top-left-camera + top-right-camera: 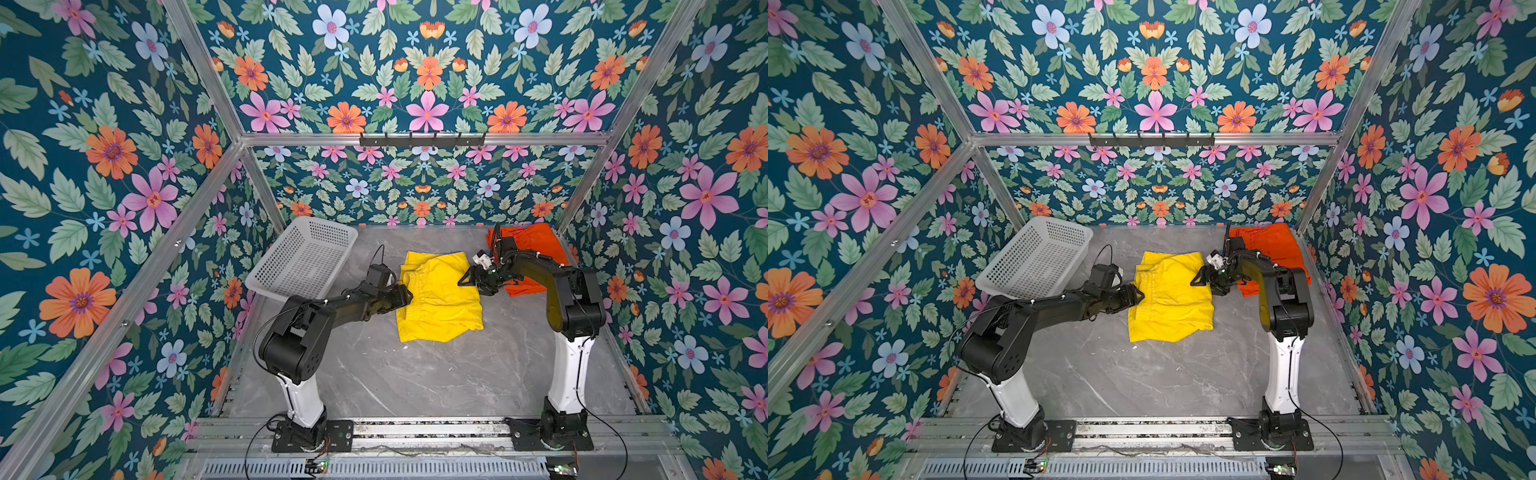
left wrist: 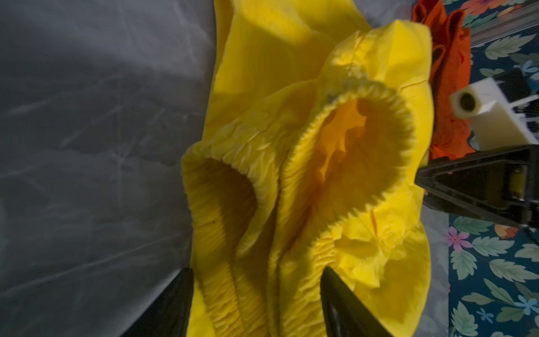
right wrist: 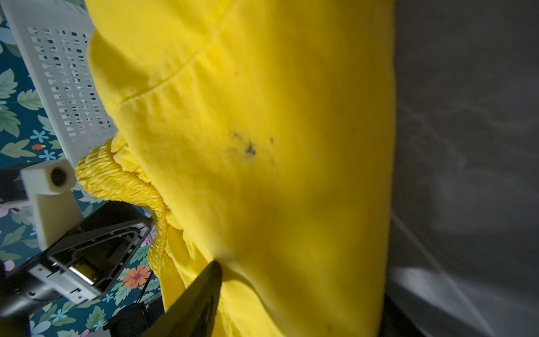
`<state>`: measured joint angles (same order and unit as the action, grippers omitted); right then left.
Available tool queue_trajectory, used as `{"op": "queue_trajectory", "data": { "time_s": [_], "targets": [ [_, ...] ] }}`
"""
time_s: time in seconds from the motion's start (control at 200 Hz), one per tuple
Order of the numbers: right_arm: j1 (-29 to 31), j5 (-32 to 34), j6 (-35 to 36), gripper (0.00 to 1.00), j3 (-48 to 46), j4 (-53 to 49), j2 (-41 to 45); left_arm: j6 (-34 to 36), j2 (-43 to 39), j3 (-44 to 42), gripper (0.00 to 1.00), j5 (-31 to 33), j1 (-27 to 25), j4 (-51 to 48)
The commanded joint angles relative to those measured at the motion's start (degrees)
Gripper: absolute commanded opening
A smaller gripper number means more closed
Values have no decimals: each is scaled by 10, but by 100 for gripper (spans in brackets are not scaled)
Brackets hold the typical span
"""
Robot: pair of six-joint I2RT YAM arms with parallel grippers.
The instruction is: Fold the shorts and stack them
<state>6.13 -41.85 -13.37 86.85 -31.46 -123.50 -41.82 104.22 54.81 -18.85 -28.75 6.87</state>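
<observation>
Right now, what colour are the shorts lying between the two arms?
Bright yellow shorts, clearest in a top view.

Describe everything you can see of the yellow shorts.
The yellow shorts are thin, bright, wrinkled fabric with a gathered elastic waistband, bearing a small dark stain. Roughly folded, they lie on the grey marbled table, between both arms. The left jaws straddle the bunched waistband; the right jaws meet the opposite edge.

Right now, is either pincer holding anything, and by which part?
Left pincer: jaws open astride the waistband of the yellow shorts, no grip. Right pincer: one finger presses on the same shorts, the other is hidden, so cannot tell.
</observation>
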Motion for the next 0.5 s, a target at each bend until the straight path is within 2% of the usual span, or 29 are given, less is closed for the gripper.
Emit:
{"op": "queue_trajectory", "data": {
  "time_s": [0.0, 0.15, 0.27, 0.495],
  "targets": [
    [3, 8, 8, 61, -1, -10, -6, -15, 14, 3, 73, 1, -2, 10],
    [4, 2, -3, 46, -15, 8, -6, -19, 41, 15, 70, 6, -8, 14],
    [4, -11, -11, 31, -24, 24, -6, -19, 65, 24, 61, 2, -15, 20],
    [-2, 7, -29, 8, -40, 51, 38, -22, 82, 48, 31, 3, -29, 40]
  ]
}}
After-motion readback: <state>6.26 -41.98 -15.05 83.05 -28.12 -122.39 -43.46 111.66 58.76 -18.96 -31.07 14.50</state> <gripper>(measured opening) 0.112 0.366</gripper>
